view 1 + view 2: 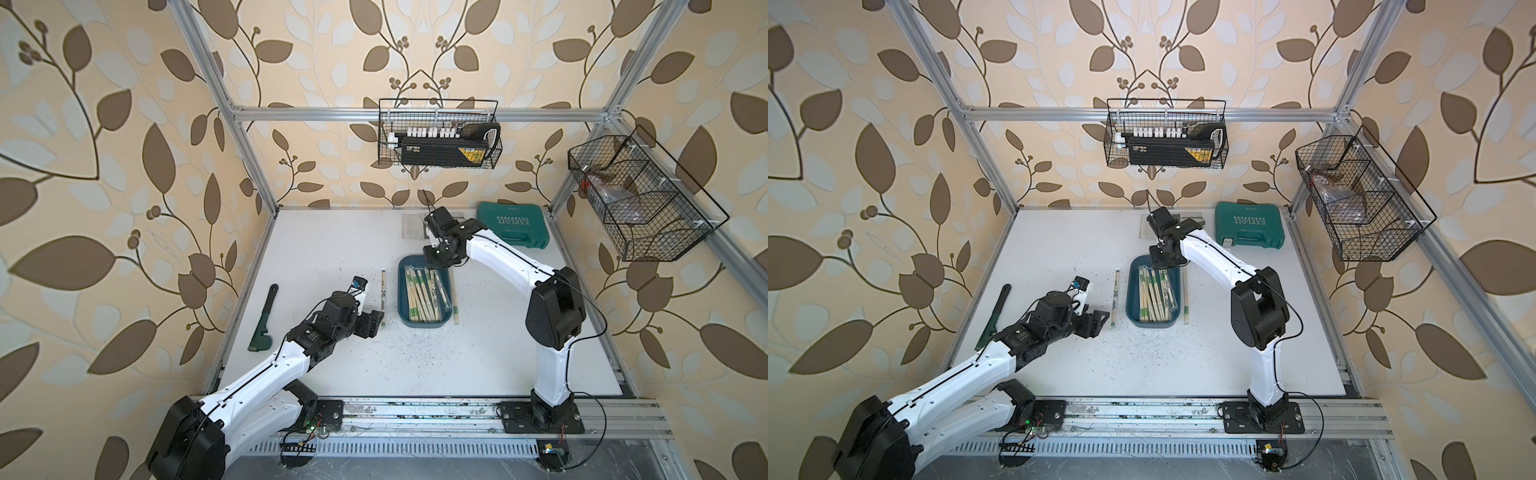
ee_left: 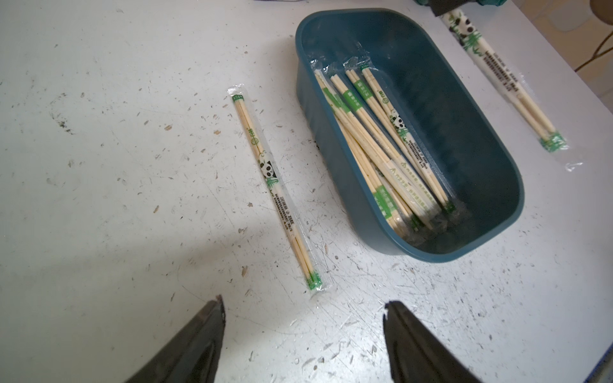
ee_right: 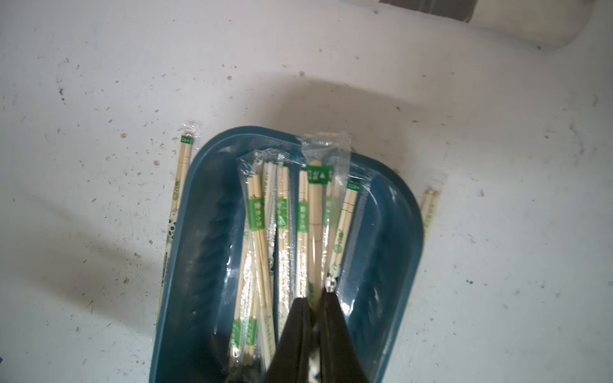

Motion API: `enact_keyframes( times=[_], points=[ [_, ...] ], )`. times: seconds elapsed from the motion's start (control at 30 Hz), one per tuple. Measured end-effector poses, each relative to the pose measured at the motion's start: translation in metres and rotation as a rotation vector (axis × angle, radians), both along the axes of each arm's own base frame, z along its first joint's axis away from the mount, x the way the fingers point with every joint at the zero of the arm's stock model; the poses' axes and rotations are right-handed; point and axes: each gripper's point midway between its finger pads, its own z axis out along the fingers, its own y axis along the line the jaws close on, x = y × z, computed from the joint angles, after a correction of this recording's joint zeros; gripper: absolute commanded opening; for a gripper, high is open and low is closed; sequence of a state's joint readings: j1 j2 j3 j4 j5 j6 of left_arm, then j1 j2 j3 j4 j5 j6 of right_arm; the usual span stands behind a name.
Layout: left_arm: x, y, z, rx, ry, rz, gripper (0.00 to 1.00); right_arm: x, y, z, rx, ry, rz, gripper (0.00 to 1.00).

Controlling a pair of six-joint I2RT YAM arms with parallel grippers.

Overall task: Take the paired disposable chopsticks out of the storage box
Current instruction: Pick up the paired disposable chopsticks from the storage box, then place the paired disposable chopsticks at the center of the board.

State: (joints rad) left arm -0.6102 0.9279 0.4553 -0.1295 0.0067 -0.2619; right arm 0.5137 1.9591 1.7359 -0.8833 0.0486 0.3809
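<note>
Tabletop (image 3: 99, 66): right gripper (image 3: 314, 297) clamps chopstick pair (image 3: 315, 212) above box (image 3: 205, 232).

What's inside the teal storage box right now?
Sleeved chopstick pairs piled lengthwise in the storage box; the right gripper is shut on one chopstick pair. Lower pairs and the floor under the pile are covered, so no exact count.

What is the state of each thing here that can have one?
Dark teal plastic storage box: holds many sleeved chopstick pairs.
Left gripper: fingers open, empty.
Right gripper: fingers shut on one sleeved pale-wood chopstick pair over the box.
Two other sleeved pairs: lying on the white table, one each side of the box.
Green lettered tool case: closed.
</note>
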Motion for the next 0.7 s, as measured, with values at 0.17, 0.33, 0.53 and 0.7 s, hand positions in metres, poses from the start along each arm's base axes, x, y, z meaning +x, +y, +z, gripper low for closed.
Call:
enact_keyframes(
  times=[0.17,0.33,0.53,0.7],
  points=[
    [0.000,0.000,0.000,0.000,0.000,-0.001,0.80,-0.002,-0.057,0.016,0.004,-0.026,-0.110,0.09],
    [0.000,0.000,0.000,-0.001,-0.003,-0.002,0.81,-0.016,-0.094,-0.016,-0.019,0.014,-0.176,0.09],
    [0.000,0.000,-0.002,0.000,-0.003,-0.003,0.81,-0.032,-0.109,-0.067,-0.045,0.099,-0.198,0.09],
    [0.000,0.000,-0.002,-0.002,-0.005,-0.003,0.81,-0.021,-0.103,-0.088,-0.029,0.095,-0.197,0.09]
  ],
)
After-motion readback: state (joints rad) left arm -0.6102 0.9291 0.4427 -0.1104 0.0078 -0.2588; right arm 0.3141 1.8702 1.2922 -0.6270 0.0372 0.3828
